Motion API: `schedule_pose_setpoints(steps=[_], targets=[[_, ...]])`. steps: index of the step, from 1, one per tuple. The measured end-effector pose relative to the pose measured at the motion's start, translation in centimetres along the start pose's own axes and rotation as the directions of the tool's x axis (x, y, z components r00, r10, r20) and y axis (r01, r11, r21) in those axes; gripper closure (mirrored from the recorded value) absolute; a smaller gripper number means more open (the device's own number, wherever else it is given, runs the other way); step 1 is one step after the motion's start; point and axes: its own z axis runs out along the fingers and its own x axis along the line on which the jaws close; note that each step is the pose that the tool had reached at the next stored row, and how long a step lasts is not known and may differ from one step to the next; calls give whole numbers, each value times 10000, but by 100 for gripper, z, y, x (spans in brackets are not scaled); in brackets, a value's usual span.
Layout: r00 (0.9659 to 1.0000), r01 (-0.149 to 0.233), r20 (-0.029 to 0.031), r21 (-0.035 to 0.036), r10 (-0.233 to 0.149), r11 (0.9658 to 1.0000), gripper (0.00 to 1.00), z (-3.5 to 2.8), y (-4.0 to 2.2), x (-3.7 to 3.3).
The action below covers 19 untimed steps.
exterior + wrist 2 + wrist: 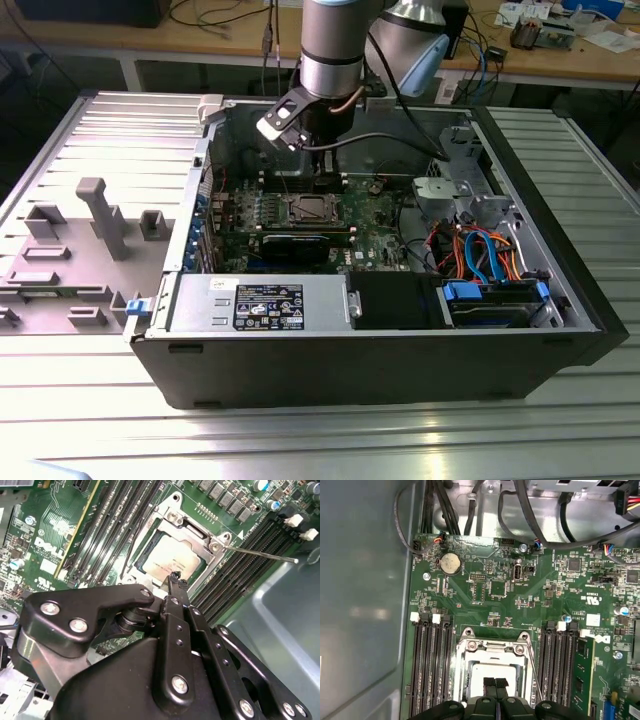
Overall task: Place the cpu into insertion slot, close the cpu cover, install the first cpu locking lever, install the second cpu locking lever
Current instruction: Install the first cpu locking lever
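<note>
Tips pinched shut and empty, the pincer [495,682] hovers over the chip [492,670] seated in its socket [492,647], 12 o'clock of the black card [305,243] in the exterior view; light, stiff, likely fragile, best edge-held.

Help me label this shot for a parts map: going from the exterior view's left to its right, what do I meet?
Grey plastic panel with upright posts → blue latch tab → insertion slot → orange and blue cables.
</note>
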Motion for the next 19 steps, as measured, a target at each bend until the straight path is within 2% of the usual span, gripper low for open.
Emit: schedule_pose_setpoints(steps=[9,12,17,19], targets=[[10000,1,7,0,-1,10000,89,-181,0,0],[10000,1,10,0,-1,10000,89,-267,-1,1],[10000,95,12,1,-95,10000,89,-267,-1,0],[9993,379,14,1,-379,9993,89,-267,-1,0]])
